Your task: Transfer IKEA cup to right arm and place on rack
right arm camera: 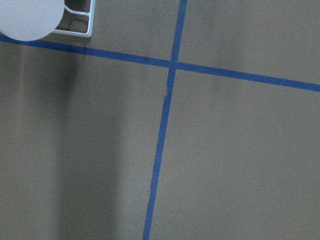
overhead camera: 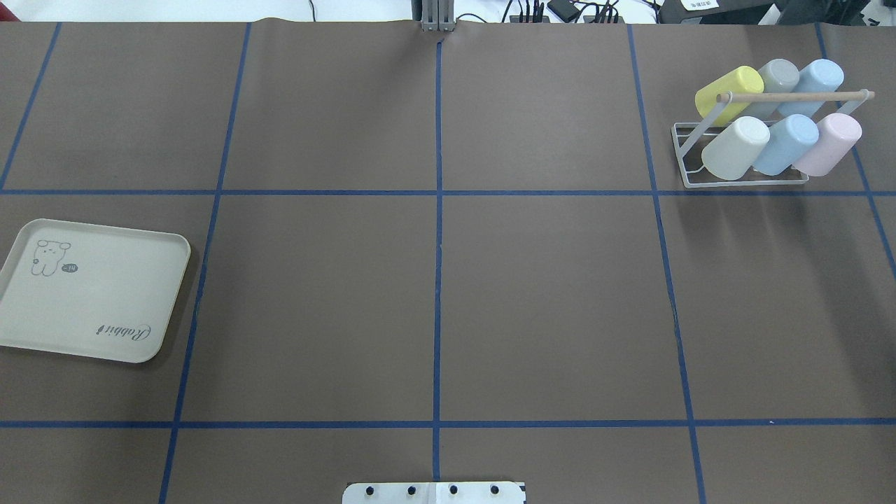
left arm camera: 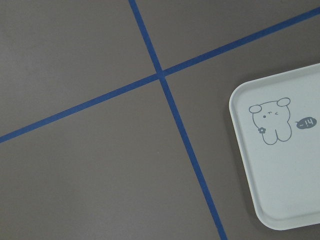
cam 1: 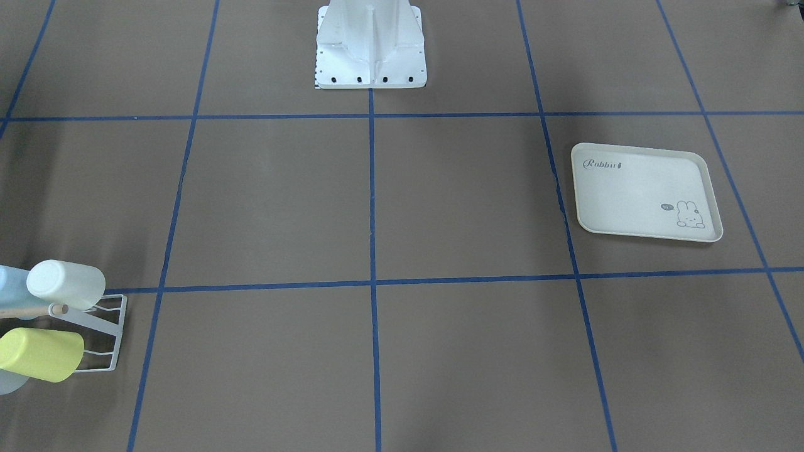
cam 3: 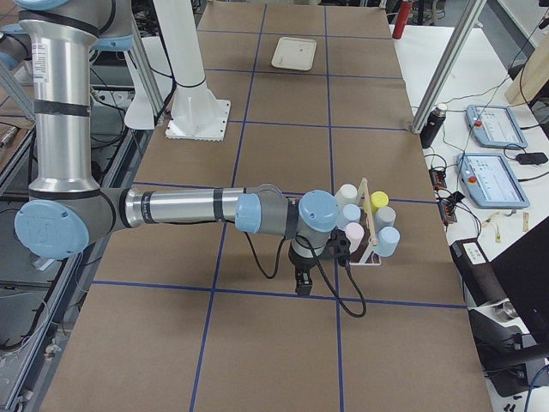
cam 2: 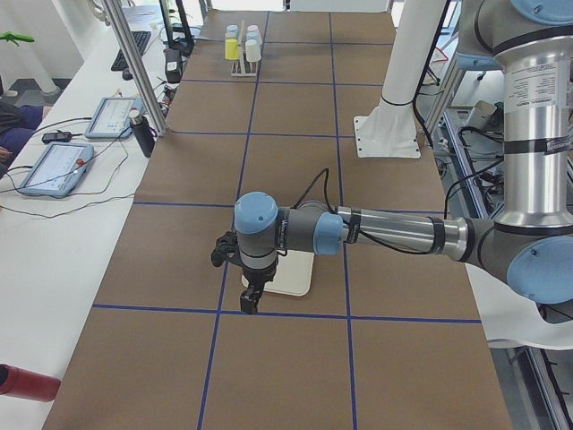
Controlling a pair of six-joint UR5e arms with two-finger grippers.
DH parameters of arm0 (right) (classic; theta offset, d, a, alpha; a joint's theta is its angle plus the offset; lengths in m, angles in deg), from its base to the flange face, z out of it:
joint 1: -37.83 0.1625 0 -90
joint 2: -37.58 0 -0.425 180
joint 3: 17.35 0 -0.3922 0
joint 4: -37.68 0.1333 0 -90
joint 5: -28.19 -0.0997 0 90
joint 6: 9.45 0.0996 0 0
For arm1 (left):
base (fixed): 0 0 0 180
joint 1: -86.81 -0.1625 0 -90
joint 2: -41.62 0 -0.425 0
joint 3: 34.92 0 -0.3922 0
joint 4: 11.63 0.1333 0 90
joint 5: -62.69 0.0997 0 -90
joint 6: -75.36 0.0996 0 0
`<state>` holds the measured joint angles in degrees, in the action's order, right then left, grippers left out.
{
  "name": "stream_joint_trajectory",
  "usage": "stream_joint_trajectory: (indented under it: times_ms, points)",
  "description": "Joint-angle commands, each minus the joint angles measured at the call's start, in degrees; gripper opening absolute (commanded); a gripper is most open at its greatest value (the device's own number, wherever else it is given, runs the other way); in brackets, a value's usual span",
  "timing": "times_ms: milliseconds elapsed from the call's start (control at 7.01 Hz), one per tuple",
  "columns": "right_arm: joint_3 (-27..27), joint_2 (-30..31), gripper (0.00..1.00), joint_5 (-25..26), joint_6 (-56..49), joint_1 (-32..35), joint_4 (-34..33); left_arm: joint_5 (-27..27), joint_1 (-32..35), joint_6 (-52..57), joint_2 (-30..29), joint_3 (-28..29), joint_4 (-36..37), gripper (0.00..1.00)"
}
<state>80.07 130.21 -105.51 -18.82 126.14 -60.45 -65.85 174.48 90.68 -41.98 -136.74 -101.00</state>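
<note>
Six cups (overhead camera: 735, 147) sit on the white rack (overhead camera: 689, 183). The right gripper (cam 3: 302, 285) hangs just beside the rack. The left gripper (cam 2: 250, 303) hangs by the rabbit tray (overhead camera: 91, 315). I cannot tell if either is spread or pressed together.

A cream tray (overhead camera: 105, 308) with a bunny drawing lies at the left, on a brown table (overhead camera: 315, 301) with blue lines (overhead camera: 437, 245).

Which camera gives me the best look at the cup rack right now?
Overhead exterior: the whole rack and its six cups show unobstructed. Front-facing crops it at the edge, both side views show it small, the right wrist view catches only a corner, the left wrist none.
</note>
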Motion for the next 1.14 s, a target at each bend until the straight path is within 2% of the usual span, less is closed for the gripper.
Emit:
stream_joint_trajectory:
  times_ms: [0, 143, 285, 999]
  points:
    - [-0.57, 0.44, 1.00, -2.79, 4.67, 0.02, 7.11, 0.04, 0.22, 0.06, 0.02, 0.14, 0.08, 1.00]
    - [-1.44, 0.88, 1.00, -2.79, 10.55, 0.02, 11.61, -0.04, 0.22, 0.06, -0.07, 0.22, 0.08, 1.00]
    - [-3.19, 0.88, 1.00, -2.79, 11.04, 0.02, 13.65, -0.22, 0.22, 0.06, -0.07, 0.31, 0.08, 1.00]
    - [-2.86, 0.18, 1.00, -2.88, 11.39, 0.37, 13.59, -0.75, 0.22, -0.46, 0.02, 0.23, 0.25, 1.00]
